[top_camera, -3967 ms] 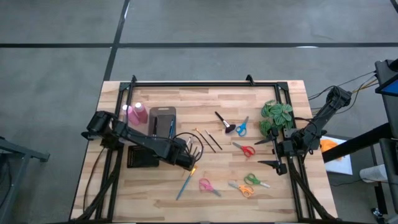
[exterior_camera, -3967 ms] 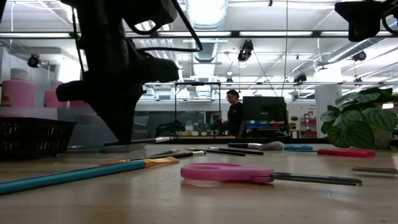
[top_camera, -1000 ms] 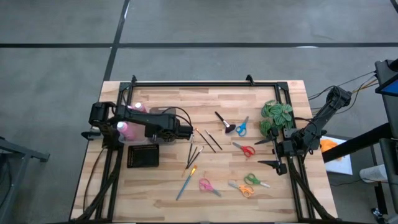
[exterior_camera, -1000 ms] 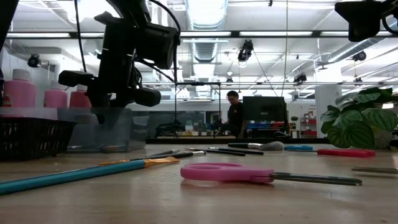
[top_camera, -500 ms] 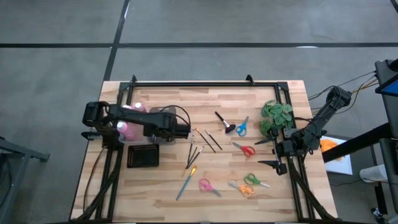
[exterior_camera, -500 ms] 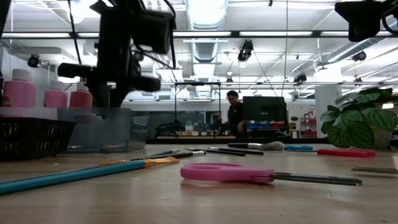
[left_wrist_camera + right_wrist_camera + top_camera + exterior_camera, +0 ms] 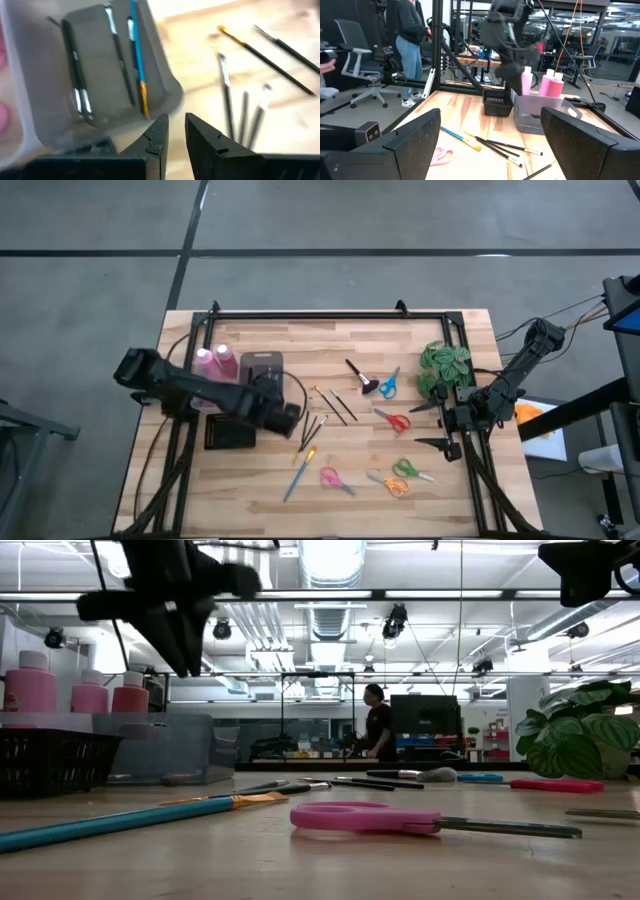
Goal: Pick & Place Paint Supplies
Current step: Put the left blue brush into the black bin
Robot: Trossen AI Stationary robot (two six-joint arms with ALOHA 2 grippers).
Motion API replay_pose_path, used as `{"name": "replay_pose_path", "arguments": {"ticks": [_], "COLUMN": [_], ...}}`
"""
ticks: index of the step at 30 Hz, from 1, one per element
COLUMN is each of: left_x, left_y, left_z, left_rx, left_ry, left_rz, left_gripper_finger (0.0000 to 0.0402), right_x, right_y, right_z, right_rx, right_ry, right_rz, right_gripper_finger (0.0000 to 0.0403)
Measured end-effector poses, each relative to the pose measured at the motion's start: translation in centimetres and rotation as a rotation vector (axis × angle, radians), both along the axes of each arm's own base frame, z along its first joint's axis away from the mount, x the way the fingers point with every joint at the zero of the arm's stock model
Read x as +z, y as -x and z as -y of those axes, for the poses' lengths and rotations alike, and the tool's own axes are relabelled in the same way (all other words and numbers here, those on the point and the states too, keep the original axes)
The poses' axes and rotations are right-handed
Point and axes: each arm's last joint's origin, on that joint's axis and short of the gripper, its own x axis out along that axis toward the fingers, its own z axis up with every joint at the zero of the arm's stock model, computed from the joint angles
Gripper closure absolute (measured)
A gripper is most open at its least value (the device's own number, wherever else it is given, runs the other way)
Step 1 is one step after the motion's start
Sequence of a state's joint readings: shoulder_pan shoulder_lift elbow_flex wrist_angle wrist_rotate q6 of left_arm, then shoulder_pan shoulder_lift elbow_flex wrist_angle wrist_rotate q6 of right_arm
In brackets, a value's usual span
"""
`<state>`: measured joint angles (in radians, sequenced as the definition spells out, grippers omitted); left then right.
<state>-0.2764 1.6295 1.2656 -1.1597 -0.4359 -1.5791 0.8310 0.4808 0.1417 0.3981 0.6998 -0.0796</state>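
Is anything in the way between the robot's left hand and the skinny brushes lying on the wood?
Nothing visible. The left hand, empty and nearly shut, hangs above the bare wooden table. The thin dark paintbrushes lie just ahead of it, and the clear grey plastic tray with brushes inside sits off to the side.

A long blue paintbrush (image 7: 120, 819) lies across the desk (image 7: 300, 865) in front, beside pink scissors (image 7: 420, 819). At far left stand three pink bottles (image 7: 88, 696) over a black basket (image 7: 50, 761) and a clear bin (image 7: 170, 748). A dark pincer (image 7: 165, 600) hangs above. A leafy plant (image 7: 580, 740) sits at right; a person (image 7: 378, 725) stands far behind.
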Motion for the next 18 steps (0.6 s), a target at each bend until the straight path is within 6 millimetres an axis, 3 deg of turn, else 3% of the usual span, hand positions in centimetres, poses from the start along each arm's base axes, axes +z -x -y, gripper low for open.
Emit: {"name": "replay_pose_path", "arguments": {"ticks": [11,18], "left_x": [0.2,-0.7], "left_y": [1.4,2.0], "left_z": [6.7,10.0], "left_rx": [-0.109,-0.191], "left_ry": [0.056,0.099], "left_rz": [0.148,0.168], "left_gripper_finger": [0.0249,0.0232], "right_x": [0.0,0.0], "right_y": [0.0,0.0], "right_z": [0.0,0.0], "right_rx": [0.000,0.000], "right_ry": [0.002,0.001], "right_rz": [0.000,0.000], "right_gripper_finger": [0.0062,0.0062]}}
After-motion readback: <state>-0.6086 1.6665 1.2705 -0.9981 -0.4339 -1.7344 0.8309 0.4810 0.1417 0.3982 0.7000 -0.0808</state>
